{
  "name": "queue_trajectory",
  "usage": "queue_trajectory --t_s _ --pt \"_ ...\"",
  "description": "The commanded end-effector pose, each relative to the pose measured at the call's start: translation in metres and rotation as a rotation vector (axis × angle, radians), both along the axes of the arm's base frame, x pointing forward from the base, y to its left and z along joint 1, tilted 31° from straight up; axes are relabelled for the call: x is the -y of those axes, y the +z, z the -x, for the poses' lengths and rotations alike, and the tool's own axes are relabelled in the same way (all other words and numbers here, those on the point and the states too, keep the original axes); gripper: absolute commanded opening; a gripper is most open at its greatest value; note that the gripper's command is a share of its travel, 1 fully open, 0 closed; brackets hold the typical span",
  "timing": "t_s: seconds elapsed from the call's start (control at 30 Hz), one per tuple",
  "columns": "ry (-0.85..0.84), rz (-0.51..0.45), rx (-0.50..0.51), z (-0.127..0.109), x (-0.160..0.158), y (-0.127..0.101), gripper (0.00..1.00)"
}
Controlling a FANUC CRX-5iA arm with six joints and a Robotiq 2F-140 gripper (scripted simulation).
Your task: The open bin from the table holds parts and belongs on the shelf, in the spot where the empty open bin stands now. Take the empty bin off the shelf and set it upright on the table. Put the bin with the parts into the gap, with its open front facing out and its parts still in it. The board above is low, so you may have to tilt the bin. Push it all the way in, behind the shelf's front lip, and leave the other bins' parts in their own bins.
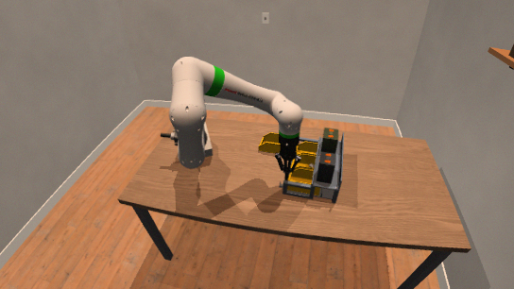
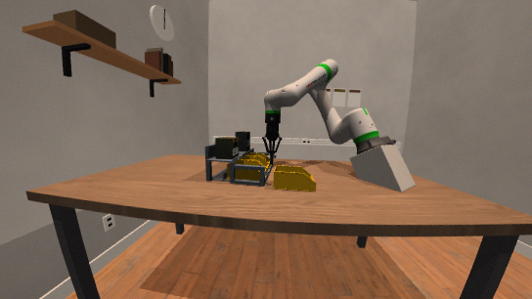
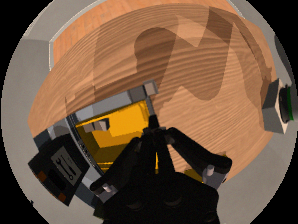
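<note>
A grey-blue shelf rack (image 1: 338, 188) (image 2: 234, 175) (image 3: 109, 104) stands on the table and holds yellow open bins in its lower row. They show as the near bin (image 1: 302, 175), the middle bin (image 1: 307, 160) and the far bin (image 1: 309, 147). Another yellow bin (image 1: 270, 144) (image 2: 293, 179) stands on the table just in front of the rack. Its contents are too small to make out. My gripper (image 1: 286, 170) (image 2: 270, 156) (image 3: 154, 121) is shut, pointing down, with its tips at the open front of a yellow bin (image 3: 120, 129) in the rack. I cannot see anything pinched between the fingers.
Dark boxes (image 1: 329, 138) (image 1: 326, 171) (image 2: 226, 147) (image 2: 243, 140) (image 3: 59, 169) sit on the rack's upper board. The robot base (image 1: 191, 146) (image 2: 383, 168) stands on the table away from the rack. A wall shelf (image 2: 98, 49) hangs high on the side wall.
</note>
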State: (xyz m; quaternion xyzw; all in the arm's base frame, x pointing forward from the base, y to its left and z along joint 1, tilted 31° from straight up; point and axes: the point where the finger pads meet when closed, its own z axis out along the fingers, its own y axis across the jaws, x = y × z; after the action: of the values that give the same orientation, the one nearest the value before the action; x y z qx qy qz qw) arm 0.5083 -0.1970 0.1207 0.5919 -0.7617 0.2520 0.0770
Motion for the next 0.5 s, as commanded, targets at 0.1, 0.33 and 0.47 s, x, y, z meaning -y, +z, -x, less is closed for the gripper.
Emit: queue_trajectory --t_s 0.1,0.33,0.47 --pt "0.001 0.000 0.001 -0.0006 -0.0003 0.0008 0.10" --pt "0.001 0.000 0.001 0.0009 -0.0011 0.0015 0.10" --pt "0.001 0.000 0.001 0.0045 -0.0032 0.0034 0.10"
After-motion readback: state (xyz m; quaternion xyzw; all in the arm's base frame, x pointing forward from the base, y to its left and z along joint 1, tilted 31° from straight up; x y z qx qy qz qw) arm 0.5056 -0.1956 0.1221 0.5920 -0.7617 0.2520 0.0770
